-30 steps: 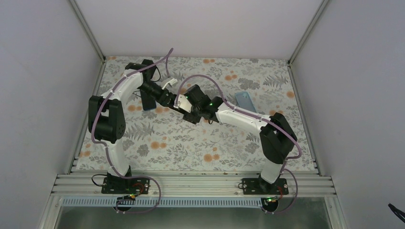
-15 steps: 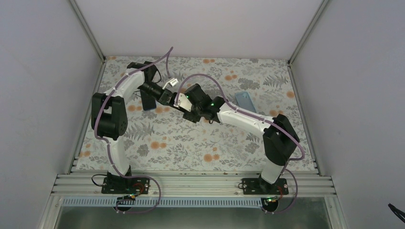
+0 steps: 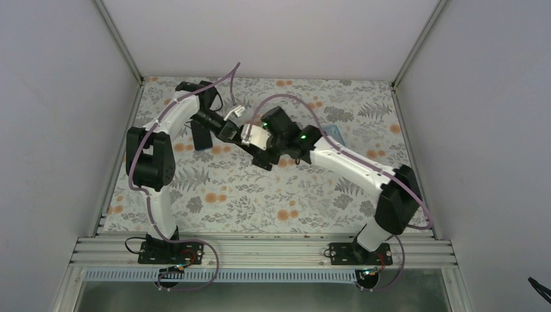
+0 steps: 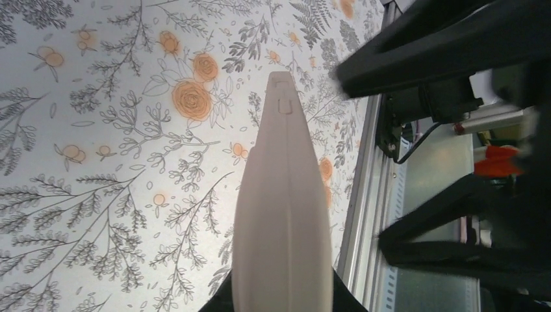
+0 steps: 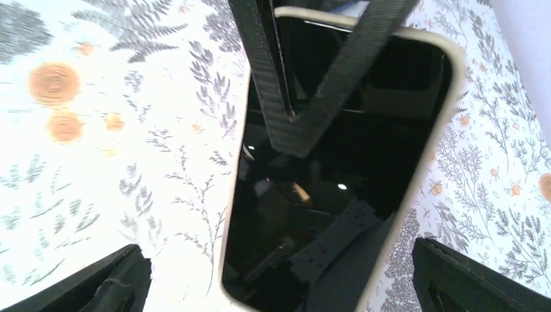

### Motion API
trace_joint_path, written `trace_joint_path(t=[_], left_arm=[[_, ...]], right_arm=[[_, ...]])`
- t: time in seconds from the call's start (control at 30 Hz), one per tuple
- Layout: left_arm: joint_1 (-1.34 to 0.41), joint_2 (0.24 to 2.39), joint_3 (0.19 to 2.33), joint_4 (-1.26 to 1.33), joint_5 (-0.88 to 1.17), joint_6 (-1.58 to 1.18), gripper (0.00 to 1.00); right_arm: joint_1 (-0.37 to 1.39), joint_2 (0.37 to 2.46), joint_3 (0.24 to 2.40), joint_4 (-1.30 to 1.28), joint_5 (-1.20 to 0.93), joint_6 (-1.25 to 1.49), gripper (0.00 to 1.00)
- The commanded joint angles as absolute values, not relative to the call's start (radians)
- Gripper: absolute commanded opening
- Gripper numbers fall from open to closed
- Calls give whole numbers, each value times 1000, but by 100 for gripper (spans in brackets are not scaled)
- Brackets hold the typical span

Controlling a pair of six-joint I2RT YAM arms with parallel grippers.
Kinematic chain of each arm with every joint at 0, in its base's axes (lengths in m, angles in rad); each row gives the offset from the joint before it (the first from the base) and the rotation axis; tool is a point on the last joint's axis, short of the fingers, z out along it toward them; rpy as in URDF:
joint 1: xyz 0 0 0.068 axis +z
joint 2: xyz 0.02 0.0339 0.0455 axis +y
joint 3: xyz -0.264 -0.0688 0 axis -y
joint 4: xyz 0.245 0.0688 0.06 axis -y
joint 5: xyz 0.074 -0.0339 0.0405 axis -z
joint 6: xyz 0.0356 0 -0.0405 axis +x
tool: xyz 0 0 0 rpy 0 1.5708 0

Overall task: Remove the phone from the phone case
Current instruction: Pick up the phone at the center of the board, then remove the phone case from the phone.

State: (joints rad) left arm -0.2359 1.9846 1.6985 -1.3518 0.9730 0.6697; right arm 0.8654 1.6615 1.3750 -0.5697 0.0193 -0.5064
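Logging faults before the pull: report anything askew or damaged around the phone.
Nothing stands out. The phone sits squarely in its cream phone case, screen showing no cracks; the left gripper holds it off the table, and the right gripper is open either side.

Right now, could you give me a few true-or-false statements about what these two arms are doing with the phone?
1. The phone sits inside its cream case. True.
2. The right gripper is clamped on the phone. False: it is open, with its fingers wide apart on either side of the phone's lower end.
3. The left gripper grips the cased phone. True.
4. The table is plain white. False: it has a floral print.
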Motion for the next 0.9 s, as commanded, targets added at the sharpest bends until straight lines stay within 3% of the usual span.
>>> trace_joint_path(t=[0.0, 0.17, 0.33, 0.6, 0.87], left_arm=[[-232, 1919, 1739, -1357, 985, 713, 2], [-236, 1851, 1726, -1358, 929, 750, 2], [-293, 1758, 1725, -1358, 890, 783, 2], [-503, 1660, 1736, -1358, 661, 763, 2], [-550, 1635, 1722, -1358, 612, 758, 2]], right_arm=[[791, 1541, 1417, -726, -204, -565, 100], [641, 1458, 1399, -856, -418, -651, 100], [522, 1499, 1420, -984, -564, -768, 100], [512, 1610, 1420, -1012, -532, -824, 100], [495, 1671, 1420, -1054, -571, -879, 98]])
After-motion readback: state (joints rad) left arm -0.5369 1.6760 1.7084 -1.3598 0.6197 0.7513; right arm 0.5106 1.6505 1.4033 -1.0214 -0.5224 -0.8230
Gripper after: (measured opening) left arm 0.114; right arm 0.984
